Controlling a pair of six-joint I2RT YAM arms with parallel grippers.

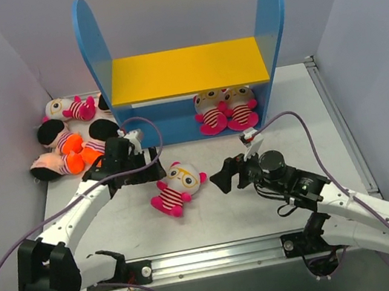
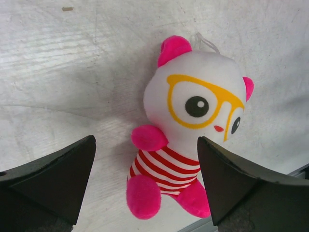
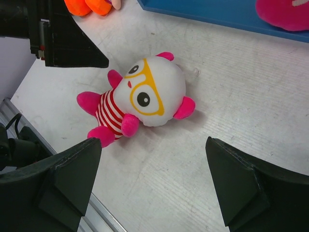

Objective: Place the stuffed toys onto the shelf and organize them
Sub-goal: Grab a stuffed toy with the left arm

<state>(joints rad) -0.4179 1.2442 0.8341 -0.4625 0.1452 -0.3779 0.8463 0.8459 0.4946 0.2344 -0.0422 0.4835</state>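
A striped stuffed toy point(image 1: 178, 187) with a white head and yellow glasses lies on its back on the table, in front of the shelf point(image 1: 189, 71). My left gripper point(image 1: 146, 170) is open just left of and above it. In the left wrist view the toy point(image 2: 193, 96) lies between the spread fingers of the gripper point(image 2: 146, 140), untouched. My right gripper point(image 1: 223, 177) is open to the toy's right. In the right wrist view the toy point(image 3: 154, 92) lies ahead of this gripper point(image 3: 153, 141). Two striped toys point(image 1: 212, 116) point(image 1: 241, 109) sit on the shelf's blue base.
A pile of toys lies at the far left by the wall: a striped one point(image 1: 71, 107) and peach-headed ones with orange bottoms point(image 1: 70, 164). The shelf's yellow upper board point(image 1: 189, 69) carries nothing. A metal rail point(image 1: 221, 254) runs along the near edge.
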